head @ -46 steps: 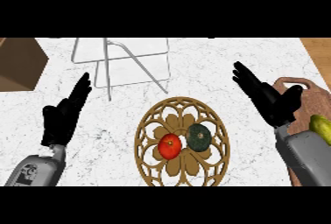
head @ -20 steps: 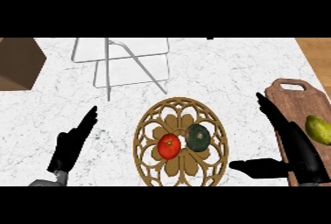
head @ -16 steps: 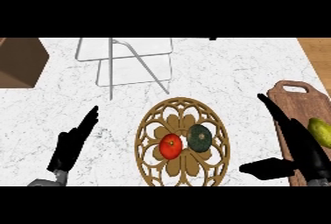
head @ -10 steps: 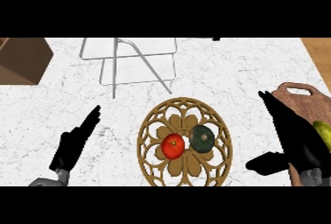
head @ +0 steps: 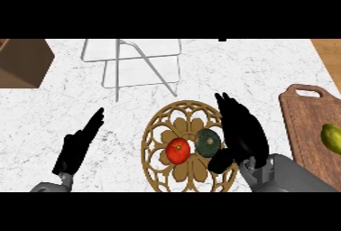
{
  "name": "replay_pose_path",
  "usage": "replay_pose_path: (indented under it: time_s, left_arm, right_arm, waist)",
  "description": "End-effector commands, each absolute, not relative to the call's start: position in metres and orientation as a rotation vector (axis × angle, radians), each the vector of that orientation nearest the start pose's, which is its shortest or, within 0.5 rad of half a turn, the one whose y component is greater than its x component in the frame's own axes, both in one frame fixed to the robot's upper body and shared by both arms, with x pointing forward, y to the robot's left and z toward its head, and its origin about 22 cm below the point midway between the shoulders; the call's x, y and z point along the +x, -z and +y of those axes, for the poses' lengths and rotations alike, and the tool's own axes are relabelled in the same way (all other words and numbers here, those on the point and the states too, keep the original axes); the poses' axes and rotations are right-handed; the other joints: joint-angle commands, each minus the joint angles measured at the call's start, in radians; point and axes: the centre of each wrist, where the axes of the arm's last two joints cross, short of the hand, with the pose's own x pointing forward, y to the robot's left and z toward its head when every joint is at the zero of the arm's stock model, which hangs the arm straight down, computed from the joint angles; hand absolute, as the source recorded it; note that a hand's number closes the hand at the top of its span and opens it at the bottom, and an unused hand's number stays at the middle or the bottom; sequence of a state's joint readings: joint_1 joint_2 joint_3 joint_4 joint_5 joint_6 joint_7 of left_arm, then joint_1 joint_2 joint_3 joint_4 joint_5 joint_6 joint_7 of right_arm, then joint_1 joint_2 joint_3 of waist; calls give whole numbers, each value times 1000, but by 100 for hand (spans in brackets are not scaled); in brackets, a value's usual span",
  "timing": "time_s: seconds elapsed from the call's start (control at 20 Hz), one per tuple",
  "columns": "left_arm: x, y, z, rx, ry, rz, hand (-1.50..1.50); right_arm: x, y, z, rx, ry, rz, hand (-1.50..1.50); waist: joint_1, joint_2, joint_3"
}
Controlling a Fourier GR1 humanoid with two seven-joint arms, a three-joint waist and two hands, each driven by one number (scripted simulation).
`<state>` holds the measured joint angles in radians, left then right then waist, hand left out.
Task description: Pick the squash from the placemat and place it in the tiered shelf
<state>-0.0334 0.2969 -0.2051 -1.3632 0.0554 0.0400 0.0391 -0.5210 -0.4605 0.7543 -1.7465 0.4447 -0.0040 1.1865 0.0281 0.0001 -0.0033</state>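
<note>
A dark green squash (head: 208,142) lies on a round wooden openwork placemat (head: 181,116), next to a red tomato (head: 178,150). My right hand (head: 240,131) hovers open over the placemat's right side, just right of the squash. Its fingers are straight and point away from me, and its thumb (head: 220,160) sits below the squash. My left hand (head: 76,145) rests open at the lower left, fingers up, well apart from the placemat. The white wire tiered shelf (head: 133,63) stands at the back, beyond the placemat.
A wooden cutting board (head: 307,122) lies at the right with a yellow-green fruit (head: 331,139) on it. A brown box (head: 23,61) stands at the back left corner. White marble counter (head: 80,103) stretches between the shelf and my left hand.
My right hand has swung left from beside the cutting board to the placemat's right side, beside the squash. The left hand has barely moved.
</note>
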Motion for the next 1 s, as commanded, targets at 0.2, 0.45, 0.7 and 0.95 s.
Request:
replay_pose_path:
  time_s: [0.2, 0.45, 0.7, 0.95]
  left_arm:
    - [239, 36, 267, 122, 290, -1307, 0]
    - [244, 32, 270, 123, 287, -1310, 0]
    - [236, 29, 270, 124, 279, -1303, 0]
    - [236, 36, 277, 115, 288, -1302, 0]
  right_arm:
    - [258, -100, -67, -876, -945, -742, -150]
    - [269, -94, -59, -956, -944, -713, -150]
    - [269, -69, -74, -1001, -949, -692, -150]
    - [265, -67, -50, -1013, -976, -647, -150]
  waist:
    - [-22, -3, 1]
    - [-27, -4, 2]
    - [-27, -4, 3]
    - [-26, -3, 2]
